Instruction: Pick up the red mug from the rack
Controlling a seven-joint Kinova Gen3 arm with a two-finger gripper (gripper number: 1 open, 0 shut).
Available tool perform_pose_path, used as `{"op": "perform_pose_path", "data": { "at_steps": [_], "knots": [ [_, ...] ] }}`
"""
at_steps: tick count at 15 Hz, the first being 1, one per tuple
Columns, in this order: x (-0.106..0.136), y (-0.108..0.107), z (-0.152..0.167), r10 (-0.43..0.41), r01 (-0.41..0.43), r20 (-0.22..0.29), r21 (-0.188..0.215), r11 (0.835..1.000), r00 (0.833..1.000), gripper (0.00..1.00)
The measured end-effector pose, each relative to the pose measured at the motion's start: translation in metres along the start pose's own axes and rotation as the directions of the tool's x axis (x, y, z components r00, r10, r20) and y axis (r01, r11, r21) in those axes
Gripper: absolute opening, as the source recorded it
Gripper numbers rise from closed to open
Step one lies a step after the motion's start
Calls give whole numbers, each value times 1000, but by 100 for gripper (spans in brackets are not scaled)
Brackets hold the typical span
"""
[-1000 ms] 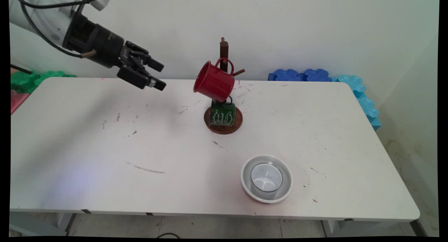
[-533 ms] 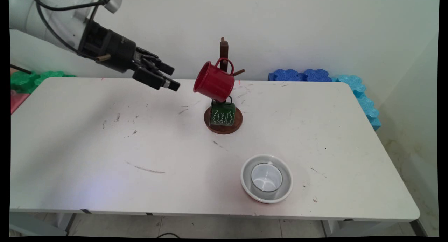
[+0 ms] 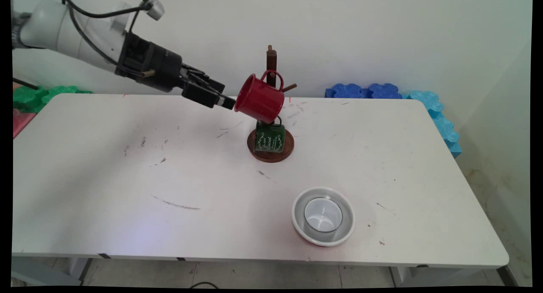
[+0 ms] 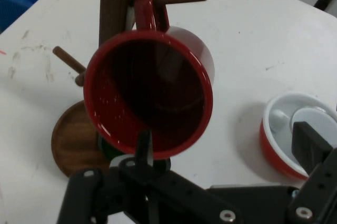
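White tabletop (image 3: pixel 127 178), frame centre | tool (image 3: pixel 228 102) spread wide at red mug (image 3: pixel 259 99) rim on wooden rack (image 3: pixel 271 62) | straddle rim squarely before pinching

two mugs (image 3: pixel 259 99), one mug tree (image 3: pixel 271 59), one bowl (image 3: pixel 323 216), perhaps one glass (image 3: pixel 323 215)

- White, rounded Kinova arm link (image 3: pixel 63 28) with a grey ring at its far end and black cables (image 3: pixel 91 34) looped along it.
- Small grey camera module (image 3: pixel 153 6) above the black cylindrical wrist.
- Black 2-finger gripper (image 3: pixel 225 97): bare linkage bars, silver screws (image 4: pixel 227 215).
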Motion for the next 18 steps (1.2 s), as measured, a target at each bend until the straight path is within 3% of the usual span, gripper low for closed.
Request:
{"op": "perform_pose_path", "data": {
  "at_steps": [18],
  "knots": [
    [8, 4, 54, -45, 45, -3, 10, 999, 999, 100]
  ]
}}
